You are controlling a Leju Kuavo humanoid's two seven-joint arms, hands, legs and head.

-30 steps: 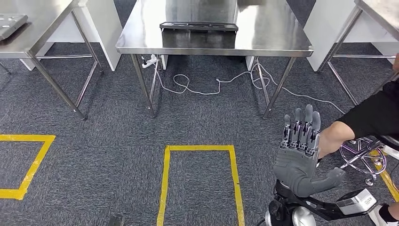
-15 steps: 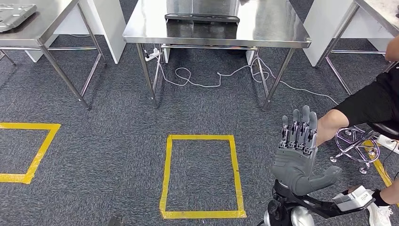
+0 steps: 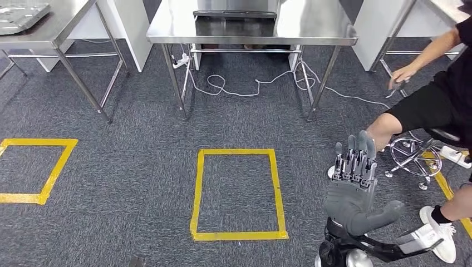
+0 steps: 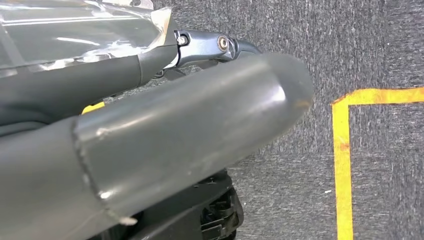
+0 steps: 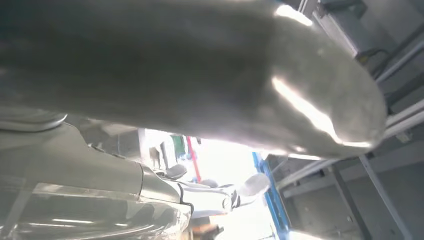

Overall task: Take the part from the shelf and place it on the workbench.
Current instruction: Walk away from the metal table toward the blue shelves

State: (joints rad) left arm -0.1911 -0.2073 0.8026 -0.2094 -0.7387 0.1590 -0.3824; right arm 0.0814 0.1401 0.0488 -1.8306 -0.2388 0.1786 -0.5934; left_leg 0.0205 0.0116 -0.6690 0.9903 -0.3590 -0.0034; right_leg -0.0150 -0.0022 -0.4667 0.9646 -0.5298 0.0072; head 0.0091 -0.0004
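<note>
In the head view my right hand is raised at the lower right, with its fingers straight and together, its thumb out to the side and nothing in it. The thick grey thumb of this hand shows in the right wrist view. My left hand hangs over the carpet in the left wrist view, where its thumb hides the fingers. A steel workbench stands ahead at the top centre with a dark flat tray on it. A grey flat part lies on the steel table at the top left.
A yellow tape rectangle marks the carpet in front of me, and another one lies at the left. White cables trail under the workbench. A person sits on a stool close to my right hand.
The whole picture has shifted: the workbench sits higher in the frame and the yellow rectangle is fully in view. The person's arm has come into view. My right hand keeps its pose.
</note>
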